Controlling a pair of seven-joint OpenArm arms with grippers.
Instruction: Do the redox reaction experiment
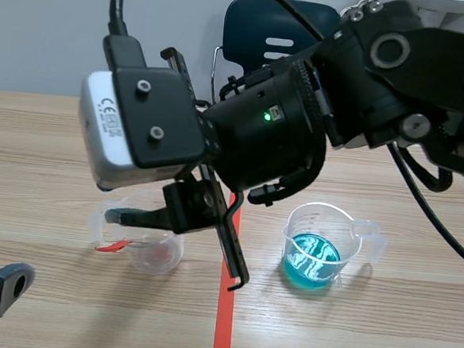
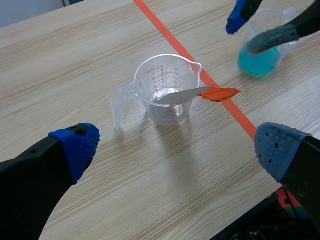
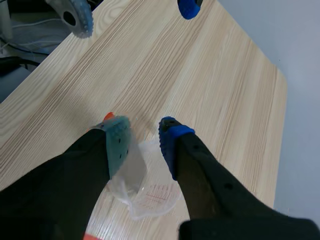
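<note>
Right hand (image 3: 144,142), on the black arm that reaches in across the middle, hangs over the clear cup. Its fingers stand a little apart with nothing held between them, and the cup shows below them in the right wrist view. Left hand (image 2: 177,147) sits low at the near side, spread wide and holding nothing, with the same cup ahead of it.

Everything rests on a light wooden tabletop (image 1: 51,137), and a dark blue chair (image 1: 258,28) stands behind its far edge. An orange-red tape line (image 1: 223,325) runs along the wood between the two vessels.

To one side of the line is a clear plastic measuring cup holding blue liquid (image 1: 318,248), upright. On the other side stands a clear plastic measuring cup with red graduation marks (image 2: 162,90), also upright, with a handle and a pouring spout.

A small tool with a silvery blade and an orange handle (image 2: 180,96) rests in that cup. Its blade lies inside and its handle juts out over the rim.
</note>
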